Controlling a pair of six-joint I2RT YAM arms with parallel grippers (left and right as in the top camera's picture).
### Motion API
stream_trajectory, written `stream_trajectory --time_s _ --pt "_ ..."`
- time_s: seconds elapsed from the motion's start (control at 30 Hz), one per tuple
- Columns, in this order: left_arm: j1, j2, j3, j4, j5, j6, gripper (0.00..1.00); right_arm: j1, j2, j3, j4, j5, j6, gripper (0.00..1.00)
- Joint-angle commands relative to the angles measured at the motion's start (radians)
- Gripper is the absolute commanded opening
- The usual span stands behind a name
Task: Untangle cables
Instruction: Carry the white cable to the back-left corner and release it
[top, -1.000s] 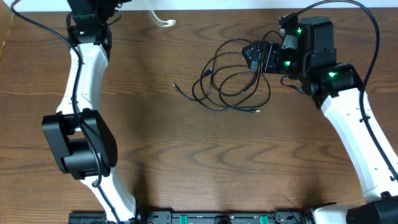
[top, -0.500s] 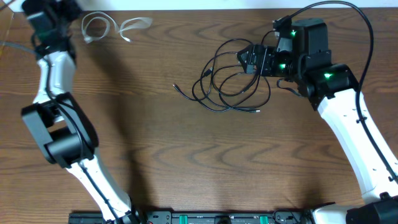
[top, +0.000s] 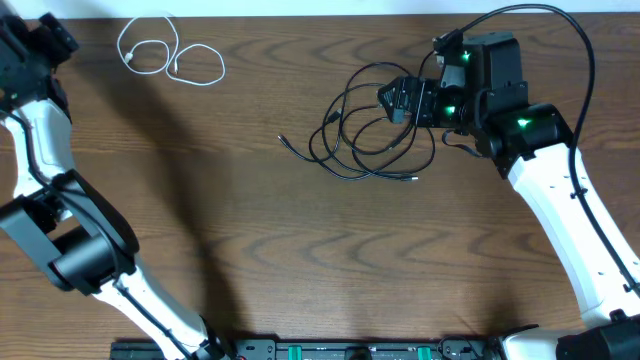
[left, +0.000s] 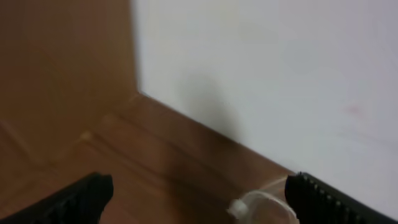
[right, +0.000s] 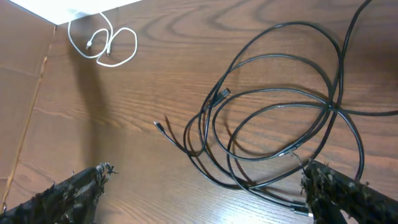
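1. Leftward since a second ago, the left arm (top: 40, 140) now stands at the frame's left edge, and the white cable (top: 172, 66) has gone from top centre to upper left.
2. Black cables (top: 380, 125) lie tangled on the desk (top: 300, 250), right of centre.
3. Right tool (top: 392, 100) hovers over their upper right loops, fingers spread wide, gripping nothing.
4. White cable lies in loose loops, well apart from the black ones.
5. Left tool (left: 199, 183) gapes wide and empty near the wall (left: 280, 74).
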Motion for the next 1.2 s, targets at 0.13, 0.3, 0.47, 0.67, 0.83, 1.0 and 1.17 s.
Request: stream_trajectory --time_s 0.13,0.3,0.47,0.67,0.83,1.0,1.17 --pt "-0.100 -0.056 0.016 -0.241 0.413 -0.001 0.91 0.009 -0.005 0.006 -0.022 0.005 -0.011 0.99" --pt "-0.224 -0.011 0.001 -0.365 0.373 0.111 0.85 0.009 -0.005 0.006 -0.031 0.005 -0.011 0.99" --pt "-0.333 0.034 0.001 -0.460 0.108 -0.015 0.86 0.008 -0.005 0.006 -0.061 0.005 -0.011 0.99" --pt "-0.397 0.052 0.001 -0.573 -0.119 -0.245 0.93 0.008 -0.005 0.006 -0.079 0.005 -0.048 0.99" --pt "-0.402 0.086 0.000 -0.598 -0.141 -0.383 0.93 0.008 -0.005 0.006 -0.082 0.005 -0.048 0.99" --pt "-0.401 0.165 0.000 -0.555 -0.145 -0.495 0.93 0.008 -0.005 0.006 -0.083 0.005 -0.048 0.99" --pt "-0.401 0.218 0.000 -0.465 -0.137 -0.507 0.90 0.008 -0.005 0.006 -0.089 0.005 -0.048 0.99"
